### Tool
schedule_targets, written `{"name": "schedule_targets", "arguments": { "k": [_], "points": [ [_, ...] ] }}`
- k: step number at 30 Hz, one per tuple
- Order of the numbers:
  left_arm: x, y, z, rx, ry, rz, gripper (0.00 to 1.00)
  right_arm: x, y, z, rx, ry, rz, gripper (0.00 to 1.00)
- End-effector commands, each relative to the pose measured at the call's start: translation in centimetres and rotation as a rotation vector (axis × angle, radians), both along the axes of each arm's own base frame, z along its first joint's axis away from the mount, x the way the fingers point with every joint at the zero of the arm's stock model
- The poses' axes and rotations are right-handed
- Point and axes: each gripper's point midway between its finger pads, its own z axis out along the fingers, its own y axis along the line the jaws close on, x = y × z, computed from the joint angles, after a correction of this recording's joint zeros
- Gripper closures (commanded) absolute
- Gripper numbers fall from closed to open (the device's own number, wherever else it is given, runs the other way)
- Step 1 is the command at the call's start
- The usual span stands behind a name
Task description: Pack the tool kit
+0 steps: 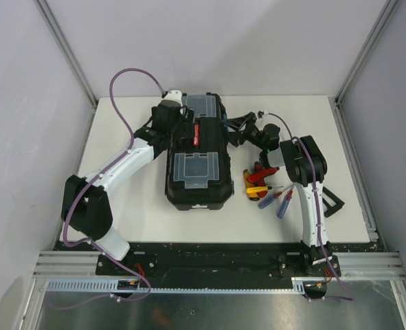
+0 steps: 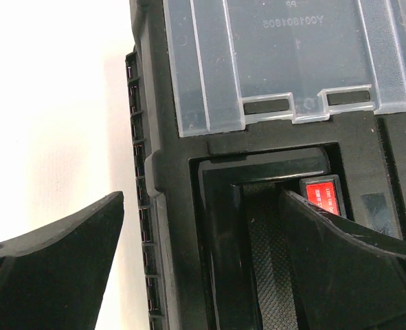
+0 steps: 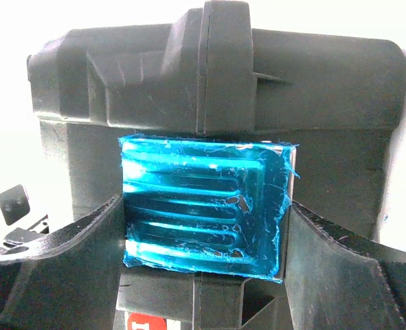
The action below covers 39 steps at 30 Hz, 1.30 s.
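Observation:
The tool kit (image 1: 197,155) is a black toolbox lying shut mid-table, with two clear lid compartments (image 1: 192,167) and a red-marked handle (image 1: 196,132). My left gripper (image 1: 181,122) is open and straddles the box's left rim (image 2: 154,172): one finger over the table, the other in the handle recess by the red label (image 2: 323,196). My right gripper (image 1: 231,132) is at the box's right side. Its fingers (image 3: 72,261) press both edges of a blue latch (image 3: 203,199). Red, yellow and blue screwdrivers (image 1: 266,189) lie on the table to the right of the box.
A black bracket-like piece (image 1: 333,203) lies near the table's right edge, beside the right arm. Grey enclosure walls with metal posts (image 1: 65,48) close in the white table (image 1: 134,206) on three sides.

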Motion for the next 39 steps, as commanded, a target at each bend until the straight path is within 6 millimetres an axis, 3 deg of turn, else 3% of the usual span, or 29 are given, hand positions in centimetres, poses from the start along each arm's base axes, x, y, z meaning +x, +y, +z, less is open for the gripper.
{"name": "schedule_targets", "arguments": {
  "k": [1, 11, 21, 23, 24, 27, 29, 33, 36, 39],
  "points": [
    [-12.5, -1.1, -14.7, 0.222, 0.573, -0.251, 0.00, -5.4, 5.3, 8.7, -0.056, -0.352, 0.180, 1.00],
    [-13.0, -0.4, -15.6, 0.278, 0.584, -0.244, 0.01, -4.8, 5.2, 9.8, -0.182, -0.377, 0.130, 1.00],
    [-12.9, 0.4, -15.9, 0.340, 0.574, -0.214, 0.01, -3.7, 4.2, 7.7, -0.291, -0.303, 0.075, 1.00],
    [-12.7, 0.4, -15.3, 0.331, 0.562, -0.208, 0.01, -3.2, 3.3, 6.7, -0.344, -0.268, 0.048, 0.89],
    [-12.6, 0.3, -15.1, 0.320, 0.559, -0.208, 0.01, -3.1, 2.8, 6.5, -0.366, -0.261, 0.032, 0.77],
    [-12.4, -0.1, -14.3, 0.275, 0.552, -0.206, 0.01, -3.0, 1.4, 6.9, -0.400, -0.271, -0.004, 0.47],
    [-12.3, -0.4, -13.8, 0.248, 0.546, -0.210, 0.00, -3.1, 0.9, 7.7, -0.398, -0.294, -0.011, 0.33],
    [-12.0, -0.7, -13.3, 0.222, 0.539, -0.215, 0.01, -3.4, 0.5, 8.9, -0.356, -0.315, 0.002, 0.18],
    [-11.8, -0.5, -13.0, 0.203, 0.538, -0.197, 0.01, -3.1, -0.8, 8.0, -0.368, -0.276, -0.041, 0.05],
    [-11.8, -0.2, -13.0, 0.187, 0.543, -0.179, 0.01, -2.7, -3.0, 6.9, -0.407, -0.239, -0.103, 0.01]
  ]
}}
